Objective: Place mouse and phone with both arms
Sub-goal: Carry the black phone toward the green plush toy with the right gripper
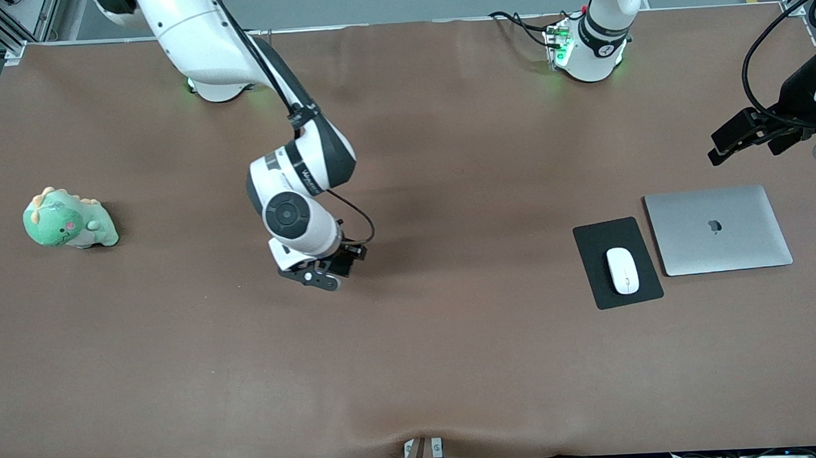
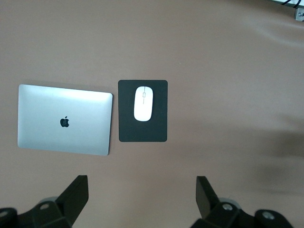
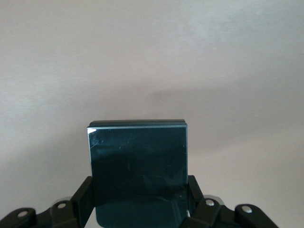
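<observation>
Right gripper [image 1: 327,270]: fingers [image 3: 83,197] clamped on the two long edges of the phone [image 3: 138,171], a glossy black slab. In the right wrist view the phone sticks out past the fingertips, screen face up, with bare brown table [image 3: 152,61] past its free end. In the front view the gripper sits low over the middle of the table, with the phone [image 1: 344,261] mostly hidden under the wrist. Cannot tell whether the phone touches the tabletop.

Left gripper [image 1: 745,142]: fingers [image 2: 76,194] spread wide apart, nothing between them. It hangs in the air over the left arm's end of the table, above bare cloth just beside the laptop.

Mouse [image 1: 622,270]: white, lying flat on the black mouse pad [image 1: 599,279], roughly centred. No gripper touching it. Same in the left wrist view: mouse [image 2: 143,103] on the pad [image 2: 142,130].

Laptop [image 1: 718,229]: silver, lid closed, flat on the table, just beside the pad on the side toward the left arm's end. A narrow gap shows between them.

Green plush dinosaur [image 1: 69,220]: sits alone at the right arm's end of the table, well apart from everything else.
</observation>
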You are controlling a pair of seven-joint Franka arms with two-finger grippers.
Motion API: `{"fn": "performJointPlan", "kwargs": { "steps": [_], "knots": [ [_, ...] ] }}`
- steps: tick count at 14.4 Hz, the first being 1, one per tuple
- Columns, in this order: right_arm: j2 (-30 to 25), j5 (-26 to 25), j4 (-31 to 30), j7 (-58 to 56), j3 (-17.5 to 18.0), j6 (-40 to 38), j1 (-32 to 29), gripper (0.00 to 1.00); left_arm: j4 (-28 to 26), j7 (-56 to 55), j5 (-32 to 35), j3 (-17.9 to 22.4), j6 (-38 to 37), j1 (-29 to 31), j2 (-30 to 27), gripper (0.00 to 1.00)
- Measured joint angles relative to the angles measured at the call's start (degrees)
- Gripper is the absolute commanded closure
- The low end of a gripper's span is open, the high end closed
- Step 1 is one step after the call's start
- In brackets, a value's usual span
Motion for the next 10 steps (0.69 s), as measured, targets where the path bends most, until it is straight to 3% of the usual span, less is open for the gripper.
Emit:
{"fn": "performJointPlan", "kwargs": {
  "steps": [6,10],
  "knots": [
    [-11.68,-0.08,-16.81,-11.45,-0.15,4.55,-6.00,1.00,-0.50,0.02,1.18,-1.54,-1.27,-0.47,0.78,0.00],
    [-16.22,-0.14,-24.16,-16.88,-0.19,6.65,-8.71,1.00,-0.50,0.02,3.44,-2.91,-1.27,-0.81,0.78,0.00]
  ]
}}
